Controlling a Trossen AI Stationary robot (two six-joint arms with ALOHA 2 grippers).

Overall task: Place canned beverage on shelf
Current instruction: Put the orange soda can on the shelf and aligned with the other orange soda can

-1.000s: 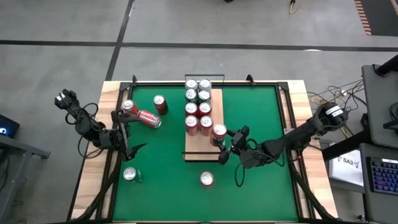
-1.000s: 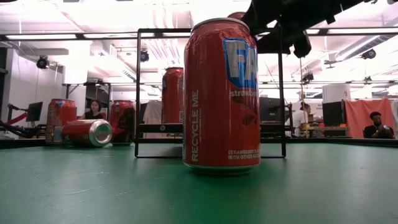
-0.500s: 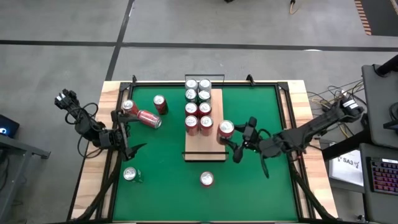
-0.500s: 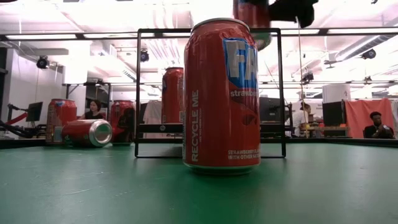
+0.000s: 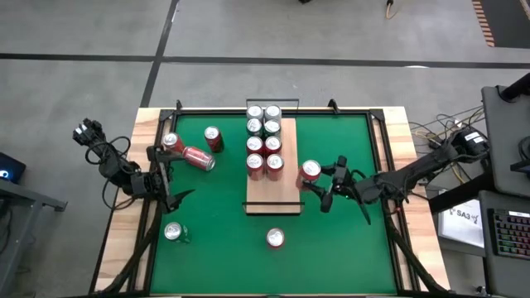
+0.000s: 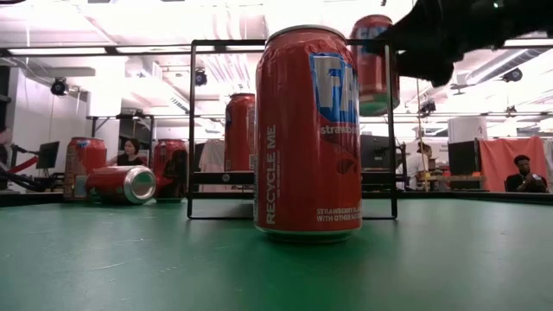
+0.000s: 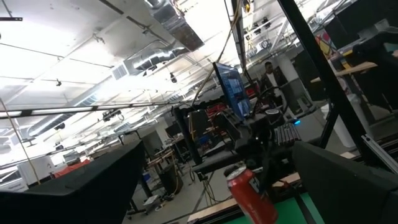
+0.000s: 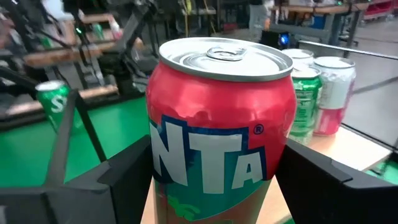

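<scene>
The shelf (image 5: 270,192) is a pale wood board with black end rails lying on the green mat; several red and green cans (image 5: 263,142) stand on its far part. My right gripper (image 5: 318,182) is shut on a red can (image 5: 310,171) just right of the board's right edge. The can shows high up in the low view (image 6: 373,62) and fills the right wrist view (image 8: 221,124). My left gripper (image 5: 171,189) waits open and empty at the mat's left edge. My right gripper pinches the red can's side walls (image 8: 157,163) between its two fingers (image 8: 127,180), below the can's middle. The fingers come level from the table's right side. The can is upright, top up, lifted clear of mat and board.
A red can (image 5: 275,238) stands near the front; it looms large in the low view (image 6: 307,130). A green can (image 5: 174,233) stands at front left. A red can (image 5: 197,157) lies on its side at far left, with two upright cans (image 5: 213,138) by it.
My right gripper has carried the red can toward the table's right edge, from over the board's right side to beside it over the mat, and has turned so that it points level toward the table's left. The can has stayed upright and clear.
</scene>
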